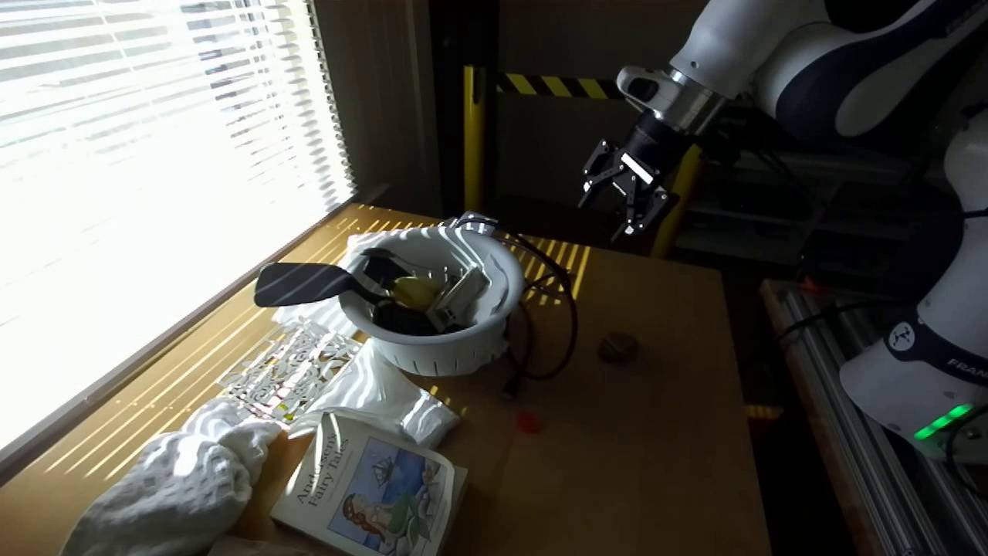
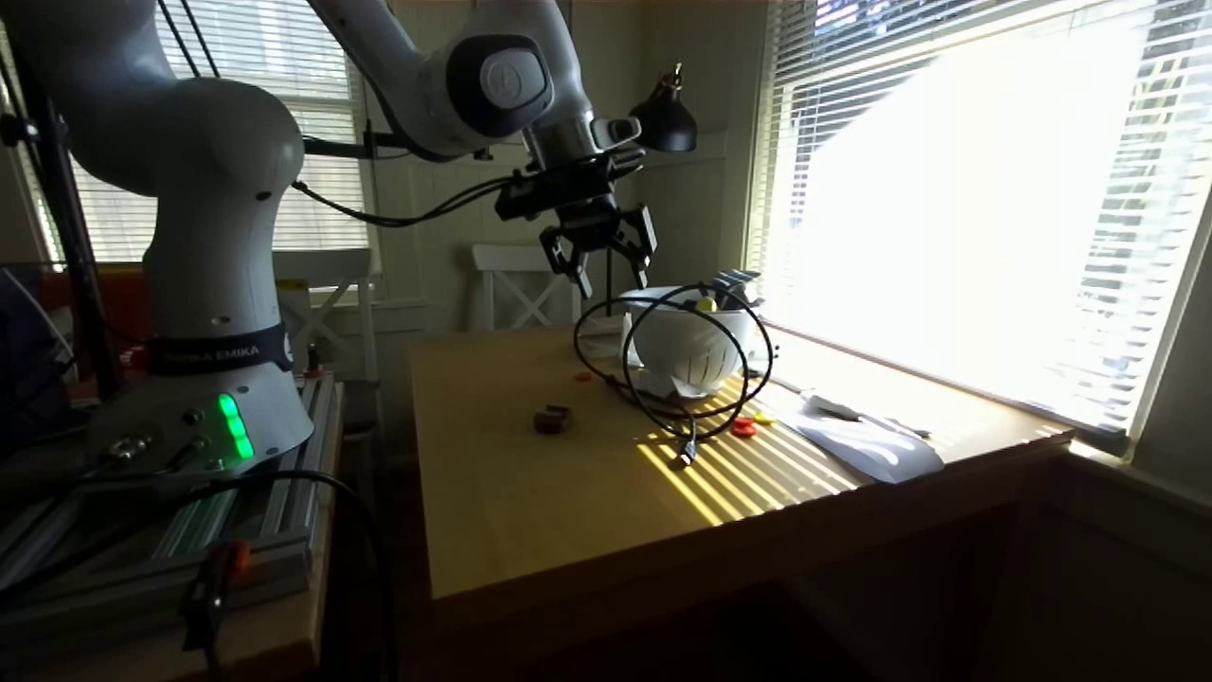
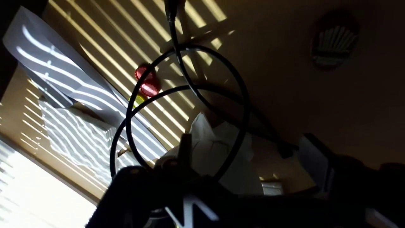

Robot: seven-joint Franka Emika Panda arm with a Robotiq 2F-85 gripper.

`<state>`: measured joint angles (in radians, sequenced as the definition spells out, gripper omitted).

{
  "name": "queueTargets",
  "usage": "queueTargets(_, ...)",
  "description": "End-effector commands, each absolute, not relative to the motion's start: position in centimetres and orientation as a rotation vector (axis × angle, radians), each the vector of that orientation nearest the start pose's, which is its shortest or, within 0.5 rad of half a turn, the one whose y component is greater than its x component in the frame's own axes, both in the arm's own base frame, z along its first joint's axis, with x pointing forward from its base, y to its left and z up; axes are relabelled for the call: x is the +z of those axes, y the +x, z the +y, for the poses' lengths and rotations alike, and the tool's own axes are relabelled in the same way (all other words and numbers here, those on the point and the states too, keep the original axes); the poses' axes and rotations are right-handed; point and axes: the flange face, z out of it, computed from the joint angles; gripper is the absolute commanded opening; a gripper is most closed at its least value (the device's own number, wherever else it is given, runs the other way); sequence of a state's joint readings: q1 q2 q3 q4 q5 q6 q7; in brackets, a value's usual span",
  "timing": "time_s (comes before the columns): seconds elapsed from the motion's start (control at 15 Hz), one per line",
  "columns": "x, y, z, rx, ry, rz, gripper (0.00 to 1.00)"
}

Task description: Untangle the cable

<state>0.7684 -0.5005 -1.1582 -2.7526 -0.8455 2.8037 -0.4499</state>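
The black cable [image 1: 576,318] lies in loose, crossing loops beside the white bowl [image 1: 440,357]. In an exterior view the cable [image 2: 625,360] stands up in round loops against the bowl [image 2: 686,350], with one metal plug near the table. In the wrist view the cable [image 3: 246,95] shows two overlapping loops, one end at the top and a dark end near the right finger. My gripper [image 1: 600,219] is open and empty, above the cable and bowl. It also shows open in an exterior view [image 2: 614,288] and in the wrist view [image 3: 246,141].
The bowl holds a black spatula [image 1: 305,284] and other items. A book [image 1: 370,490], a white cloth [image 1: 174,479] and a white packet [image 1: 378,398] lie nearby. A small brown object [image 2: 551,419], red pieces [image 2: 743,429] and white paper [image 2: 876,450] are on the table.
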Motion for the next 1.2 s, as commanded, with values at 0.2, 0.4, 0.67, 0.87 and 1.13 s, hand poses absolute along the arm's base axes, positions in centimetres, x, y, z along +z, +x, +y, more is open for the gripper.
queueTargets(0.2, 31.1, 43.9, -5.1, -0.284, -3.118, -1.172, 1.00)
queueTargets(0.4, 30.3, 46.3, -4.6, -0.268, -3.114, -1.104, 1.00)
queueTargets(0.67, 29.2, 48.9, -5.4, -0.269, -3.056, -1.127, 1.00)
queueTargets(0.87, 28.0, 50.8, -5.0, -0.254, -2.999, -1.117, 0.66)
queueTargets(1.13, 25.9, 52.5, -4.1, -0.218, -2.951, -1.128, 0.36)
